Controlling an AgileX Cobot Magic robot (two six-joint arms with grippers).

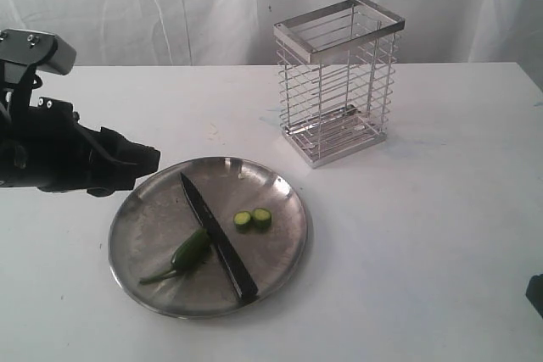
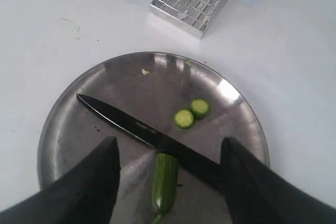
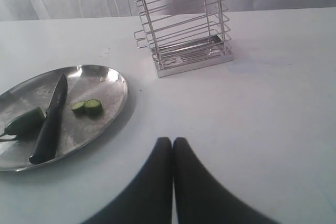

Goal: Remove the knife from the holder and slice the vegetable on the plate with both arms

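The knife lies flat on the plate, its black blade pointing toward the back of the counter and its handle toward the front edge. The green pepper rests just beside the blade on the left, touching it or nearly so. Two small round slices sit together on the other side of the knife. The wire holder stands empty toward the back of the counter, well apart from the plate.

My left gripper hangs over the plate with its fingers spread wide, holding nothing. My right gripper has its fingers pressed together, also holding nothing, off near the front right corner.

I think most of the cutting looks done. What could go wrong now? If I reach down for the pepper, my wide fingers could bump the knife and slide it off the rim. The shiny plate could also skate on the smooth counter.

The counter is plain white. A white cloth hangs behind it.
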